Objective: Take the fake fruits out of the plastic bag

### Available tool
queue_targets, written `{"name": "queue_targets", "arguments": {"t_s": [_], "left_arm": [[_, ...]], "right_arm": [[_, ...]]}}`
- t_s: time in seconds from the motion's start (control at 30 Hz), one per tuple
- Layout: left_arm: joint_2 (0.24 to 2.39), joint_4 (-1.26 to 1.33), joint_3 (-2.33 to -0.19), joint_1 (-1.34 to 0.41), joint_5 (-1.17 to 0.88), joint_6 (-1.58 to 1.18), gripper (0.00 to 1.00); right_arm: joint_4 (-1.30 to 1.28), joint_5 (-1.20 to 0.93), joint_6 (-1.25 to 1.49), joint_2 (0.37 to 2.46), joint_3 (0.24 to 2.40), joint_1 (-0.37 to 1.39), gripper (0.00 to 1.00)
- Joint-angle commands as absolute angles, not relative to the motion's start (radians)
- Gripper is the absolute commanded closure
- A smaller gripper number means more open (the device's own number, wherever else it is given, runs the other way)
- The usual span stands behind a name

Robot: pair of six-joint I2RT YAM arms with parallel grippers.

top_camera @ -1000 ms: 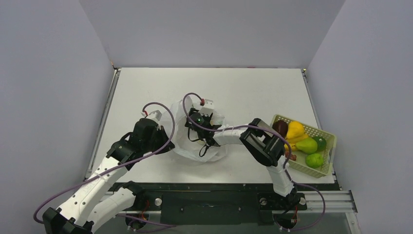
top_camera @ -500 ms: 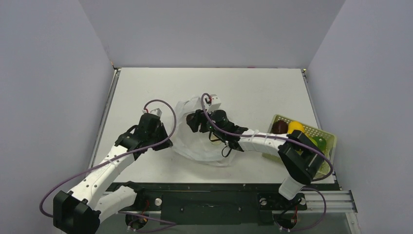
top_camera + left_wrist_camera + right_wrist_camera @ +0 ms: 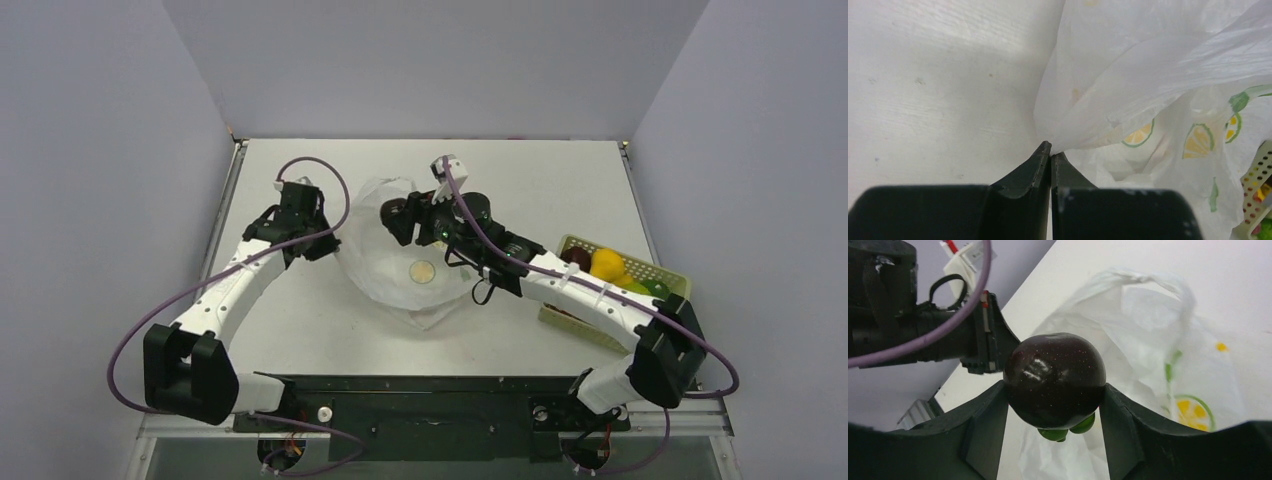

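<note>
A: So, what's the right side got?
B: My right gripper pinches a dark purple fruit, just above the plastic bag.
A: Left?
B: My left gripper is pressed together on the bag's edge. The bag lies on the tabletop; other fruits sit in the basket.

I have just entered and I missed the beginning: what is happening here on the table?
The left tool is shut on an edge of the plastic bag. The right tool grips a dark purple fruit and holds it over the bag. A yellow fruit lies in the basket at the right side of the table.
</note>
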State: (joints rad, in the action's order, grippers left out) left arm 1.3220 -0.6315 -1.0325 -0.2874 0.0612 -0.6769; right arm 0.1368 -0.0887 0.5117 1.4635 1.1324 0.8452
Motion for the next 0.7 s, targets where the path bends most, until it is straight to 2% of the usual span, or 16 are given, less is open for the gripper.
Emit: {"name": "queue_targets", "arguments": {"t_s": [0.0, 0.1, 0.17, 0.3, 0.33, 0.53, 0.67], "left_arm": [[1.377, -0.592, -1.155, -0.206, 0.127, -0.651, 1.0], [1.438, -0.601, -1.223, -0.145, 0.16, -0.603, 1.0], [1.48, -0.627, -1.298, -0.114, 0.19, -0.553, 0.97], [1.541, -0.684, -1.474, -0.096, 0.239, -0.499, 0.78], [1.545, -0.698, -1.489, -0.096, 0.233, -0.497, 0.69], [1.507, -0.817, -1.562, -0.104, 0.276, -0.633, 0.59], [1.434, -0.905, -1.606, -0.109, 0.405, -0.665, 0.55]], "right_arm": [[0.027, 0.08, 0.488, 1.333, 1.136, 0.781, 1.0], [-0.096, 0.187, 0.492, 1.238, 1.072, 0.716, 1.0], [-0.169, 0.242, 0.505, 1.176, 1.024, 0.654, 1.0], [-0.31, 0.278, 0.5, 1.054, 0.938, 0.496, 1.0], [-0.336, 0.302, 0.495, 1.015, 0.921, 0.479, 1.0], [-0.628, 0.518, 0.512, 0.906, 0.921, 0.355, 1.0], [-0.792, 0.586, 0.58, 0.902, 0.955, 0.26, 1.0]]}}
